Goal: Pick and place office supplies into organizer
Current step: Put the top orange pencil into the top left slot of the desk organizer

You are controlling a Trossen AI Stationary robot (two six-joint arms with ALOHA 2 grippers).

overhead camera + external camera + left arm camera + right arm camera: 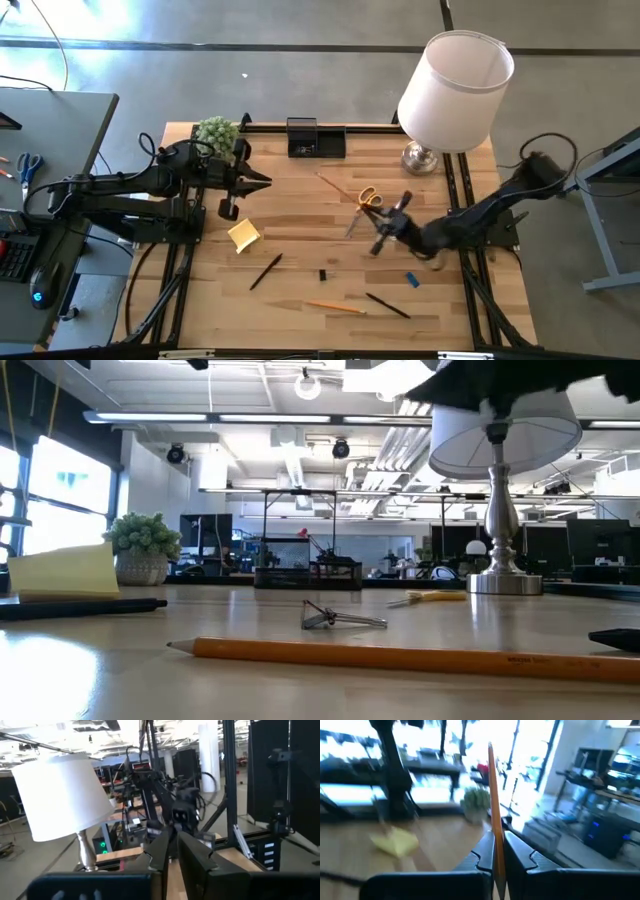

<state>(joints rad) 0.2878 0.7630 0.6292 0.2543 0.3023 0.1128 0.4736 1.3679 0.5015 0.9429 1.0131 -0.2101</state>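
My right gripper [497, 837] [374, 228] is above the middle of the table, right of centre, shut on an orange pencil [491, 785]. At the table's left, beside the green plant [217, 131], my left gripper [175, 842] [262, 182] is shut and holds nothing. The black organizer [315, 138] stands at the far edge. Lying flat on the table are yellow-handled scissors [370, 197], a second pencil [333, 185], two black pens [266, 271] [388, 305], a yellow sticky-note pad [244, 234], a blue block [412, 279] and a black clip [323, 274]. My right gripper pinches the orange pencil's shaft [495, 827] between its two fingers. The fingers come about level from the table's right side. The pencil sticks out past the fingertips, clear of the table. Which end it holds is hidden by the fingers.
A white-shaded lamp [455, 90] on a silver base stands at the far right, close to my right arm. Black rails [170, 280] run along the table's left and right sides. Bare wood lies between the organizer and the scissors.
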